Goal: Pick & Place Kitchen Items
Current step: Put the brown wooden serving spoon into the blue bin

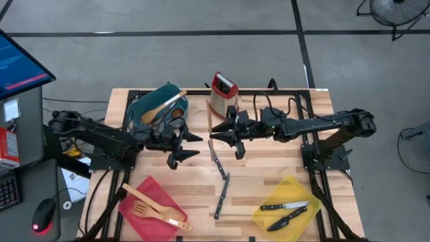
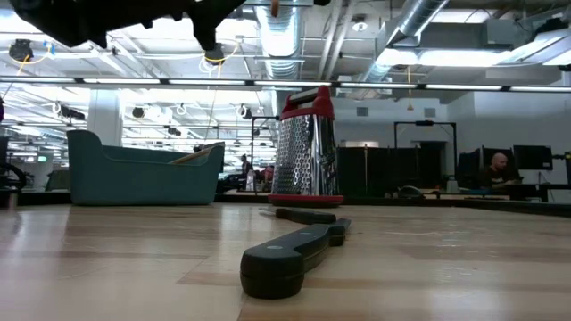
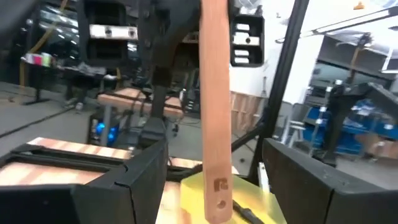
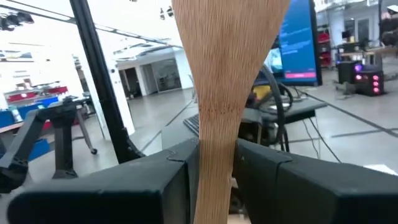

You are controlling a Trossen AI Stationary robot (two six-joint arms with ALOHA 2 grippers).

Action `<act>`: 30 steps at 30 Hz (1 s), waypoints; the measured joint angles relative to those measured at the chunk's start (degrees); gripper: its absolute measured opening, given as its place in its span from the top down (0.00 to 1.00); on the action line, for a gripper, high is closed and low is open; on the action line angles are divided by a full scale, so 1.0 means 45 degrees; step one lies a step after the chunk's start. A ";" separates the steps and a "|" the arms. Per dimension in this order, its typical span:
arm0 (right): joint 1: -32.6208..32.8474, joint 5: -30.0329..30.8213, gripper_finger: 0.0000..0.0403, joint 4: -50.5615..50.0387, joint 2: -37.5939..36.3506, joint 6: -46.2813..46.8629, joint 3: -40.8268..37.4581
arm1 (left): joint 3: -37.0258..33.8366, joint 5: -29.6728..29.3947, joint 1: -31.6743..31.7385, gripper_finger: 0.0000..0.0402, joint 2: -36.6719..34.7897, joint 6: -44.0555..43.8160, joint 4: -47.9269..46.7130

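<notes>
A wooden spatula (image 4: 227,93) hangs upright in the air above the middle of the surface (image 1: 269,168), blade up and handle end down. The right gripper (image 4: 217,162) has its fingers clamped on the narrow neck just below the blade. The left gripper (image 3: 214,162) faces it from the left at a lower height. Its fingers are spread well apart, with the lower handle showing in the gap and touching neither finger. How deep the handle sits in that gap I cannot tell. The long axis is vertical, so the left fingers meet it crosswise, and a take there looks feasible once they close. The left arm is also the one nearer the red bin (image 1: 131,202), where other wooden utensils lie
</notes>
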 joint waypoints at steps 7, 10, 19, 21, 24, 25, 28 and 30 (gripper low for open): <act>0.0002 -0.0565 0.80 0.0354 0.0000 -0.0298 0.0000 | 0.0000 0.1135 0.0419 0.39 0.0713 -0.0668 0.0990; 0.0002 -0.0673 0.80 0.0426 0.0000 -0.0332 0.0000 | 0.0005 0.1500 0.0555 0.39 0.1008 -0.0840 0.1620; 0.0002 -0.0681 0.80 0.0543 0.0000 -0.0646 0.0000 | 0.0968 0.3427 0.0922 0.39 0.2326 -0.1254 0.2226; 0.0002 -0.0681 0.80 0.0558 0.0000 -0.0662 0.0000 | 0.1396 0.3776 0.0914 0.39 0.2767 -0.1242 0.2226; 0.0002 -0.0690 0.80 0.0557 0.0000 -0.0657 0.0000 | 0.1888 0.4215 0.0932 0.39 0.3282 -0.1228 0.2206; 0.0002 -0.0700 0.80 0.0553 0.0000 -0.0656 0.0000 | 0.2066 0.4409 0.0955 0.39 0.3456 -0.1230 0.2231; 0.0002 -0.0864 0.80 0.0520 0.0000 -0.0653 0.0000 | 0.2411 0.4988 0.0977 0.40 0.3808 -0.1269 0.2204; 0.0002 -0.1010 0.80 0.0502 0.0000 -0.0653 0.0000 | 0.2568 0.5117 0.0977 0.40 0.3953 -0.1293 0.2214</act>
